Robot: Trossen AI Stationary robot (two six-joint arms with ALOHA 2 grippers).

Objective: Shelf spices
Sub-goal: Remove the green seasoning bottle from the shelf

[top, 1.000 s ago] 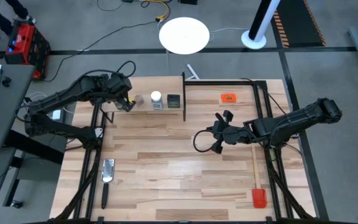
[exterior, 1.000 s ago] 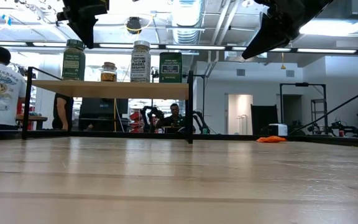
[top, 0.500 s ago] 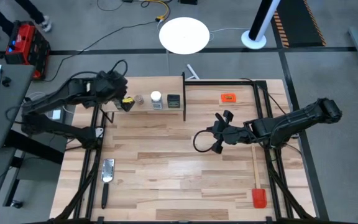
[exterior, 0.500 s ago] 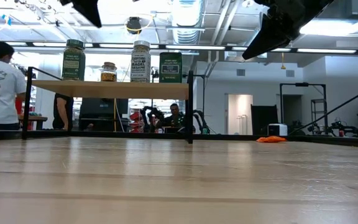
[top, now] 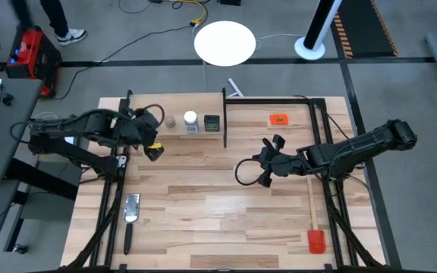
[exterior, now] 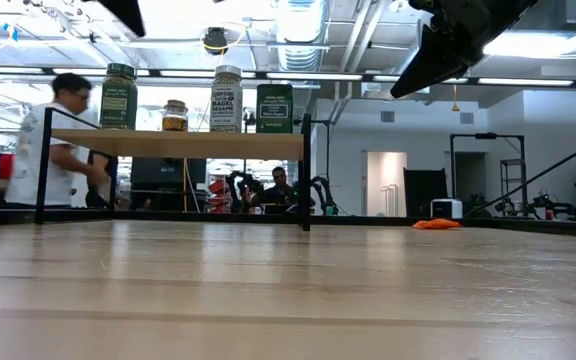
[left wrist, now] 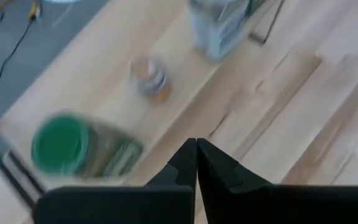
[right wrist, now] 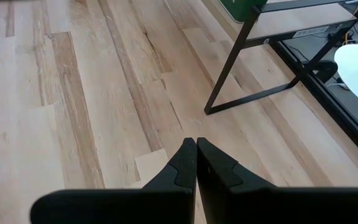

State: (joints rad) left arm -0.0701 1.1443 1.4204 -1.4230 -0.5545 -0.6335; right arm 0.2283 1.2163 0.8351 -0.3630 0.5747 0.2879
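4 spices (exterior: 225,99) upright in row on shelf (exterior: 178,144); L gripper (top: 155,149) pinched together, empty, just off shelf edge; R gripper (top: 266,161) closed mid-table, empty

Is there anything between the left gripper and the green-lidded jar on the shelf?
Nothing visible. The left gripper, shut and empty, hangs beside the shelf; only open space separates it from the green-lidded jar.
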